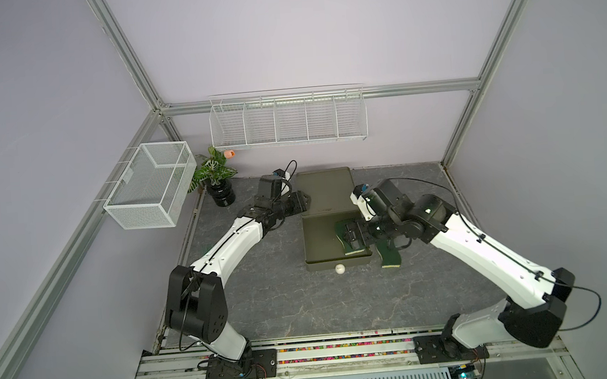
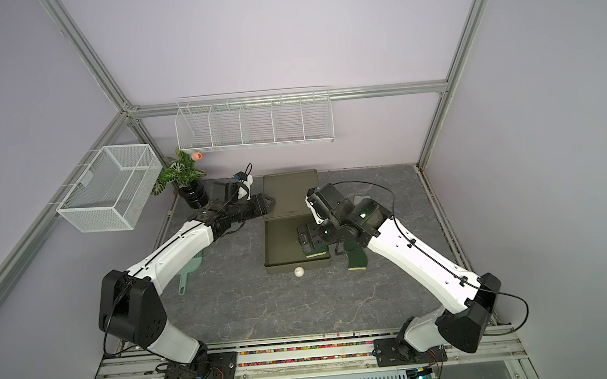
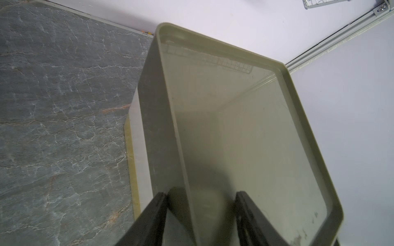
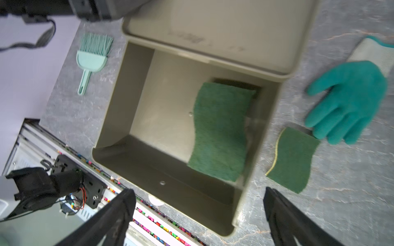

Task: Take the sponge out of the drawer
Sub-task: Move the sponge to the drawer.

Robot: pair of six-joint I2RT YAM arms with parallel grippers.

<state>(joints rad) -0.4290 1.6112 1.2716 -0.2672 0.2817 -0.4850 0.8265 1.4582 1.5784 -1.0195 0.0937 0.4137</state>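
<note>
One sponge (image 4: 219,132) lies inside drawer (image 4: 119,95), against its side wall; spare sponge (image 4: 292,159) lies outside it. Right gripper (image 4: 199,191) hangs above drawer, fingers spread wide: we descend vert., straddle sponge's narrow axis, close gently. Left gripper (image 3: 200,192) straddles wall of drawer's housing (image 3: 245,127); clamp unclear.

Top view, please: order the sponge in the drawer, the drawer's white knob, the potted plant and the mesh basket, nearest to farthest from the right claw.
1. Sponge, in the drawer, directly under the right claw.
2. White knob, on the drawer's front.
3. Potted plant, in the back left corner.
4. Mesh basket, on the left wall, farthest.
</note>
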